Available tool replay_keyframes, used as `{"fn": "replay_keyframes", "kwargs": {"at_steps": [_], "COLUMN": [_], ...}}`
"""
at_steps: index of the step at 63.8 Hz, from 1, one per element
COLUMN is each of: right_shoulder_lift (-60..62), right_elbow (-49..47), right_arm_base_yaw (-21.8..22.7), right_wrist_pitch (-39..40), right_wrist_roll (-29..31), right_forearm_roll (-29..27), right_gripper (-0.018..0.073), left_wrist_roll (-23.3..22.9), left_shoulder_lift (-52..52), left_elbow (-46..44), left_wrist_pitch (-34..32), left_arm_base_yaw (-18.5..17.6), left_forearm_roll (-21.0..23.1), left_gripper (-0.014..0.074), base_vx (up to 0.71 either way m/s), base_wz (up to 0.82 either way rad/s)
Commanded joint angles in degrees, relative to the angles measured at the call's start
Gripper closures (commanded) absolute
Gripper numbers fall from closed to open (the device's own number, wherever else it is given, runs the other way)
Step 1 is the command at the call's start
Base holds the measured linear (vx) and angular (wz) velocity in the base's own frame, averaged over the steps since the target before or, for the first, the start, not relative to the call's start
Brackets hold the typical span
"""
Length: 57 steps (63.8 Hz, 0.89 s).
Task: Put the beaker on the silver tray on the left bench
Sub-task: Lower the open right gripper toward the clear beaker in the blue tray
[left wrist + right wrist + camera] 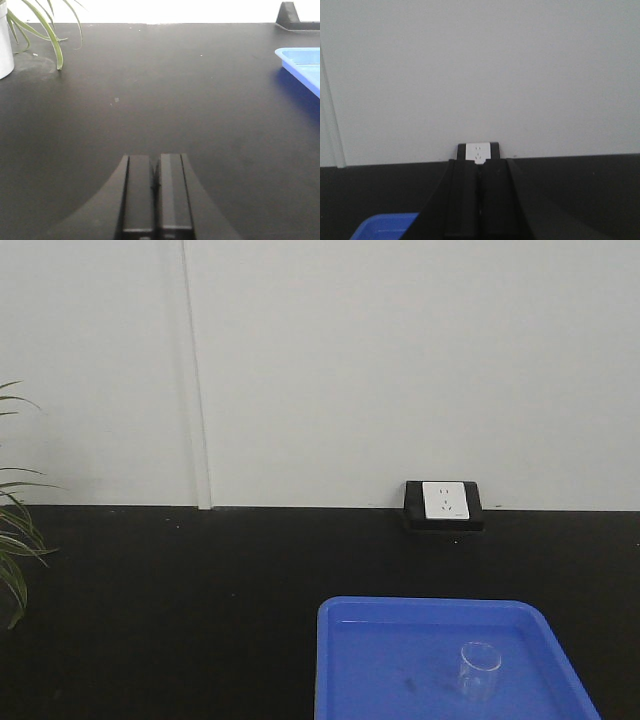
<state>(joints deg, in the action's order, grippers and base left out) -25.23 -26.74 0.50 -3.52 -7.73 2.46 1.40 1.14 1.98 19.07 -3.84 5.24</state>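
My left tool (155,162) hangs low over the bare black worktop (165,90), its two fingers pressed together with nothing between them. My right tool (479,167) is pressed together too, and empty. It sits higher and points at the white wall (480,65), lined up with the socket (479,152) at the back edge. Neither tool is near the work yet, so I judge this to be the very start.

The beaker (480,670) stands upright in the blue tray (390,660), toward its right side and clear of the rim. It looks empty. The tray lies on the worktop on my right, in front of the socket. Only its corner shows to either wrist: at the right edge for the left one, at the bottom left for the right one. The beaker itself shows in neither wrist view.

The silver tray is not in any view, so I cannot say where on the worktop it lies. A plant (45,30) in a white pot (5,45) stands at the far left.

The beaker is on my right side, so the right tool seems the likelier one to fetch it. It would have to spread first, then come down over the tray rim. Thin, smooth glass calls for a gentle, centred pinch.
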Motion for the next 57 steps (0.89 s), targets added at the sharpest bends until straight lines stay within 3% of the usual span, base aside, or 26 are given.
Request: {"fn": "replay_keyframes", "kwargs": {"at_steps": [1, 18, 27, 41, 51, 57], "right_shoulder_lift": [-3.01, -8.4, -12.08, -25.87, -37.98, -46.06], "right_elbow": [-2.0, -2.0, -2.0, -2.0, -2.0, -2.0], "right_arm_base_yaw": [0.16, 0.31, 0.31, -0.17, -2.97, -3.94], "right_wrist_pitch": [4.62, 11.69, 12.23, 14.46, 26.26, 33.27], "right_wrist_roll": [0.41, 0.36, -0.16, 0.13, 0.15, -0.04], "right_forearm_roll": [0.58, 0.2, -0.31, 3.12, 12.05, 13.61], "right_gripper": [0.0355, 0.0043, -0.0067, -0.0072, -0.0048, -0.0034], "left_wrist_roll": [0.02, 0.02, 0.02, 0.02, 0.02, 0.02], "left_shoulder_lift": [0.39, 0.39, 0.39, 0.39, 0.39, 0.39], "left_elbow": [1.04, 1.04, 1.04, 1.04, 1.04, 1.04], "left_wrist_pitch": [-4.78, -4.78, -4.78, -4.78, -4.78, -4.78], "left_arm_base_yaw": [0.11, 0.11, 0.11, 0.11, 0.11, 0.11], "left_forearm_roll": [0.28, 0.28, 0.28, 0.28, 0.28, 0.28], "left_gripper": [0.0595, 0.0595, 0.0595, 0.0595, 0.0595, 0.0595], "base_vx": [0.0, 0.0, 0.0, 0.0, 0.0, 0.0], "base_wz": [0.0, 0.0, 0.0, 0.0, 0.0, 0.0]}}
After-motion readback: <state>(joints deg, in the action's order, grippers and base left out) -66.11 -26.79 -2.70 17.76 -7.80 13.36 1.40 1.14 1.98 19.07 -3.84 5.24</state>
